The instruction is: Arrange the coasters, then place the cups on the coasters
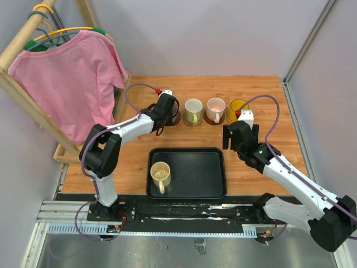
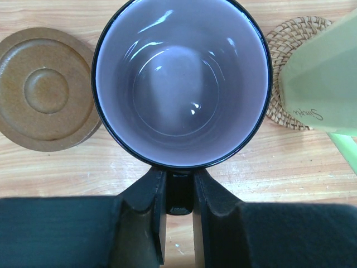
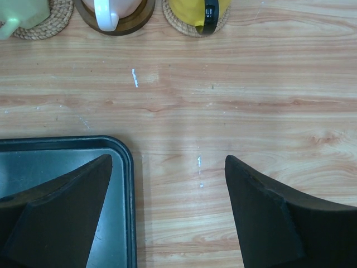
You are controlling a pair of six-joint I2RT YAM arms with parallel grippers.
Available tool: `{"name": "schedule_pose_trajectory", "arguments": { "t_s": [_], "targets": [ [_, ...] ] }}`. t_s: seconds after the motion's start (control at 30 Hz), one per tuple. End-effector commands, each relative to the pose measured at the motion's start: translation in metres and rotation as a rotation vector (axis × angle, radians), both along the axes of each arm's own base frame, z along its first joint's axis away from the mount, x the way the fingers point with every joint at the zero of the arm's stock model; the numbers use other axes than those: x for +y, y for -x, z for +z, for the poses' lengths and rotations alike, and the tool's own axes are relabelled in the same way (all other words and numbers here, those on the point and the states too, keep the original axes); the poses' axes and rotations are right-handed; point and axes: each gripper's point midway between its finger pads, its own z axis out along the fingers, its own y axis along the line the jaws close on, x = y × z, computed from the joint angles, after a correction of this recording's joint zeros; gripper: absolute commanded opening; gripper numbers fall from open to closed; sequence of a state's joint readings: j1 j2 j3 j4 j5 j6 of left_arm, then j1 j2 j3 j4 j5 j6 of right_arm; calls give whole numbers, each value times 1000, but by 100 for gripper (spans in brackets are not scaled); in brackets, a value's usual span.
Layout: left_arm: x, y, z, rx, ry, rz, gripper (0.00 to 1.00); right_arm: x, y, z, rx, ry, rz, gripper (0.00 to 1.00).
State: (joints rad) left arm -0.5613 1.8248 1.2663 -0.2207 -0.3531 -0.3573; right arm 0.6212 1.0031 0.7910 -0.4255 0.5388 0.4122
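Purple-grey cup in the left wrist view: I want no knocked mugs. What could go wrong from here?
The left gripper pinches the purple-grey cup only by its handle, so the cup might swing or tip when moved. The green-handled cup on its woven coaster stands close on one side and could get bumped. The bare brown coaster lies off to the other side; a release here might miss it.

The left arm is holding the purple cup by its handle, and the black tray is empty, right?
Not quite: the black tray is not empty. The top view shows a cream cup standing in its left part. The rest holds: the left pincer grips the purple cup by its handle, as the left wrist view shows.
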Motion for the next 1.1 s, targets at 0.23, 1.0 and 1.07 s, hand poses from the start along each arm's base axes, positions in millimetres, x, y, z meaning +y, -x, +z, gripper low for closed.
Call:
{"name": "schedule_pose_trajectory", "arguments": {
  "t_s": [0.23, 1.0, 1.07],
  "targets": [
    [-10, -29, 28, -104, 104, 17, 0, 5, -6, 1, 10, -20, 11, 84],
    [-16, -31, 13, -76, 125, -19, 1, 15, -5, -2, 26, -76, 25, 83],
    [-14, -30, 13, -74, 120, -12, 1, 16, -5, -2, 26, -79, 25, 83]
  ]
}}
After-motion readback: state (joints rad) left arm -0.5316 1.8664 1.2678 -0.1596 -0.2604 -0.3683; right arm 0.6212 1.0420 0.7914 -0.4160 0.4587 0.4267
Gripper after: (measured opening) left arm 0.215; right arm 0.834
